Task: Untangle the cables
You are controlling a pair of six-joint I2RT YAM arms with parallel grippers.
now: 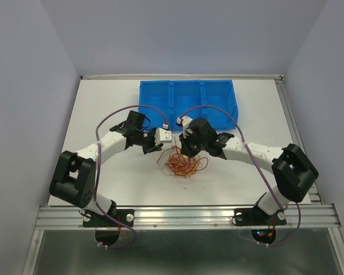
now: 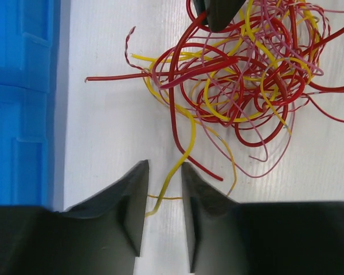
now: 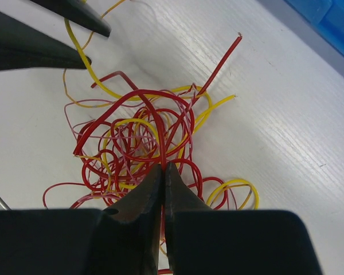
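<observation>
Cables (image 1: 182, 162) look light and springy, best taken by loose ends: right gripper (image 3: 164, 167) pinches a red strand (image 3: 160, 150), left gripper (image 2: 164, 166) narrowly straddles a yellow strand (image 2: 190, 137).

Each arm pairs white link shells (image 1: 112, 140) with blocky black joint housings (image 1: 74, 179). A thin purple cable (image 1: 106, 123) runs back from each wrist. The left gripper (image 2: 163, 169) and right gripper (image 3: 163, 167) end in matte black wedge-shaped fingers. A white block (image 1: 164, 136) sits just behind the left gripper's fingers.

Cables (image 2: 246, 74) partly beyond top edge
</observation>
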